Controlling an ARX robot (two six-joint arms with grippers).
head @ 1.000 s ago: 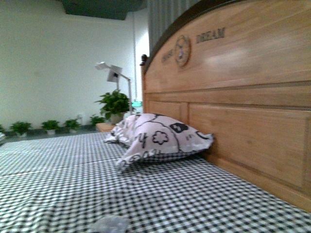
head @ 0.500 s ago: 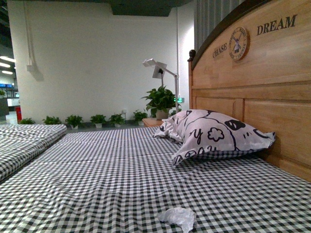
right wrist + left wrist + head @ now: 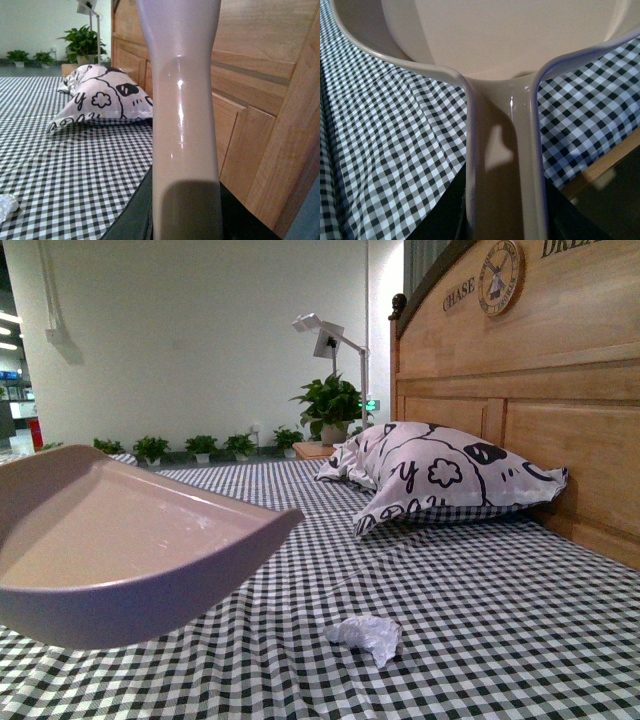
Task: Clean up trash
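Black-and-white check fills the scene: the bed (image 3: 500, 590) runs wide across the front view, its sheet lightly rumpled. Along the right stands the wooden headboard (image 3: 560, 370), panelled, with a round emblem and lettering near the top. And there's the dustpan (image 3: 150, 585), pale and glossy, looming on the left of the front view, held clear above the sheet with its bowl empty. The patterned pillow (image 3: 450, 475) lies against the headboard, further back. Behind it a potted plant (image 3: 328, 405) and a white lamp (image 3: 325, 335) stand by the far wall.

Over to the wrists. The left gripper (image 3: 505, 222) has the dustpan by its grip, which runs straight out from the camera; the fingers are closed on it, with dark parts hugging either side. The right gripper (image 3: 185, 215) clasps a pale handle (image 3: 182, 100), upright beside the headboard; what tool it belongs to cannot be told.

Now the trash (image 3: 367, 635): a small crumpled white wad, lying on the sheet in the near part of the bed, to the right of the dustpan's lip and below it, not touching it, well apart from the pillow.
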